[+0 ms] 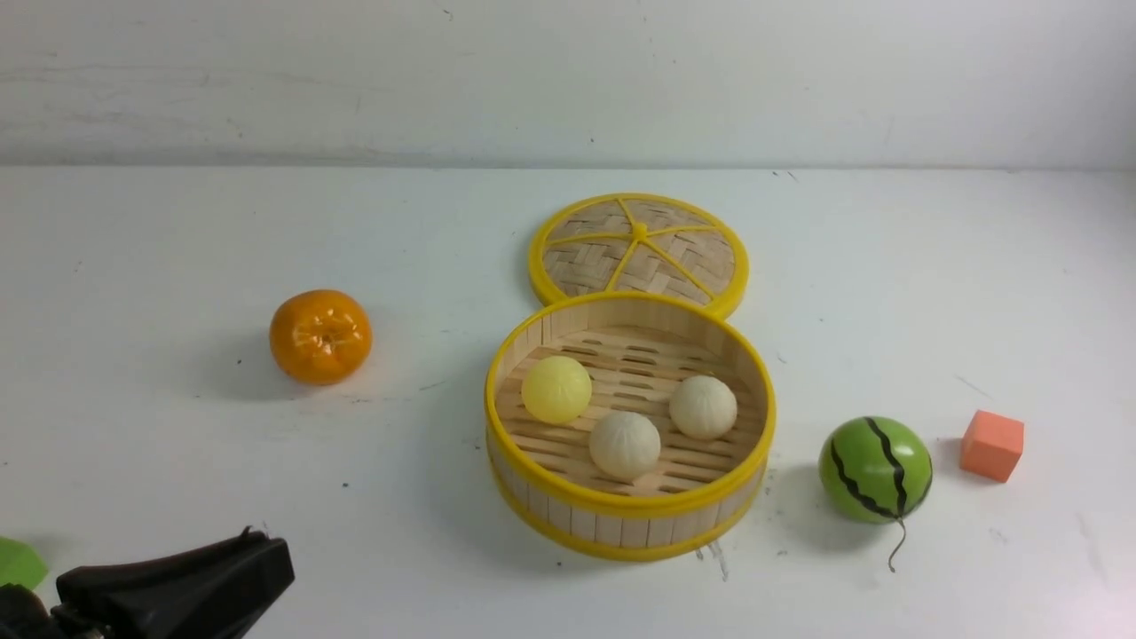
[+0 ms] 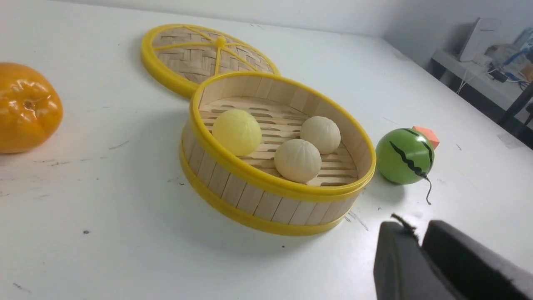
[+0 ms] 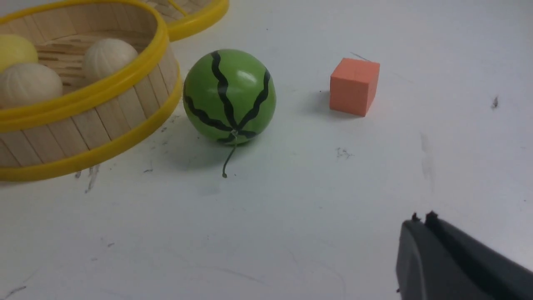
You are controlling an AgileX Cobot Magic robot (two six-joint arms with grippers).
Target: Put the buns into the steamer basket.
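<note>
The steamer basket (image 1: 628,509) stands in the middle of the table, and all three buns lie on its slatted floor. The pale yellow bun (image 1: 556,389) is at the left, one off-white bun (image 1: 625,445) at the front and another off-white bun (image 1: 703,406) at the right. My left gripper (image 1: 266,543) is high above the table at the front left, well clear of the basket. Its fingertips (image 2: 399,233) stand slightly apart with nothing between them. My right gripper (image 3: 420,221) shows only in the right wrist view, shut and empty, over bare table near the watermelon ball.
The woven lid (image 1: 639,252) lies flat just behind the basket. An orange tangerine (image 1: 320,336) sits to the left. A green striped watermelon ball (image 1: 875,469) and an orange cube (image 1: 992,445) sit to the right. A green scrap (image 1: 18,563) shows at the front left edge.
</note>
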